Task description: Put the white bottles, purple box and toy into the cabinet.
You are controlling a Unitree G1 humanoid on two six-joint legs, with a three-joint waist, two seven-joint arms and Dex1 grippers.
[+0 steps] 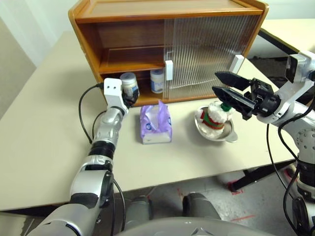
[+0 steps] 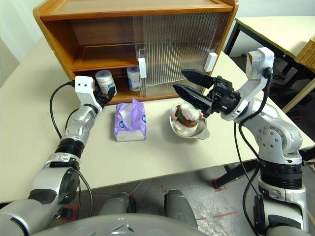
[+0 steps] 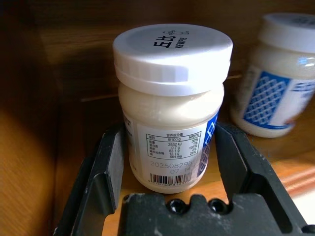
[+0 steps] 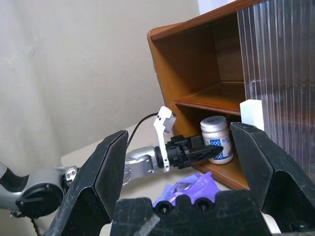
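Note:
My left gripper (image 1: 130, 96) is shut on a white bottle (image 3: 172, 64), its fingers (image 3: 106, 167) pressed against the jar's sides at the open left end of the cabinet's (image 1: 123, 14) lower shelf. A second white bottle (image 1: 157, 80) stands further right on that shelf. In front of the cabinet the purple box (image 1: 156, 123) lies on the table with tissue puffing out. To its right, the toy (image 1: 215, 115) sits in a metal dish (image 1: 231, 133). My right gripper (image 1: 227, 87) hangs open just above and right of the toy, holding nothing.
The ribbed sliding door (image 1: 206, 54) covers the cabinet's right half, with a white handle (image 1: 169, 70) at its edge. A black cable (image 1: 86, 113) loops beside my left forearm. Another table (image 1: 290, 32) stands at the back right. The beige table's front edge (image 1: 197, 174) is close.

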